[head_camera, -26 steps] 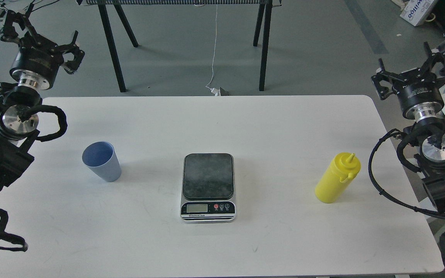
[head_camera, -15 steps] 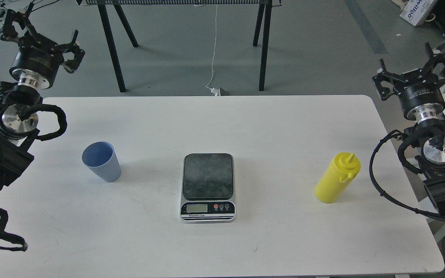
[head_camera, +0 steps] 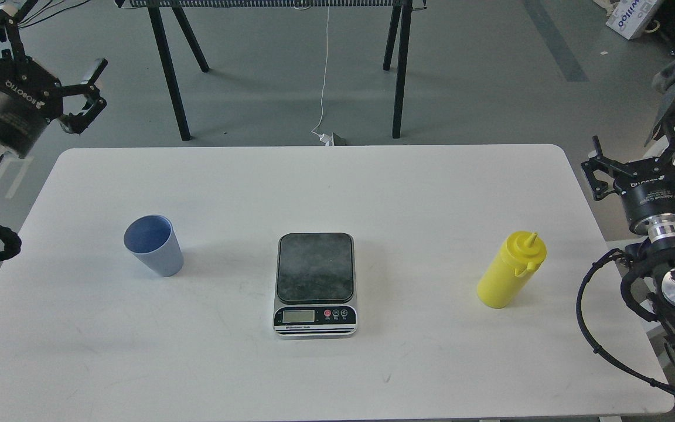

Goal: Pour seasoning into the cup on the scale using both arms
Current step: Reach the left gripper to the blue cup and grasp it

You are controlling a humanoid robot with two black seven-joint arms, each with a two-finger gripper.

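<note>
Head view: seasoning [head_camera: 511,271] near open right end effector [head_camera: 645,159], apart.

I have one view only, from the head, so no second camera shares any part of it. It looks forward and down over the white table [head_camera: 337,176], steeply enough that I see the top plate of the scale [head_camera: 314,268] near the middle and into the mouth of the cup [head_camera: 153,244]. It sits back far enough to take in both far corners of the table, while the near edge runs along the bottom. Beyond the far edge, grey floor [head_camera: 478,64] fills the upper third. My arms enter at both side edges.
</note>
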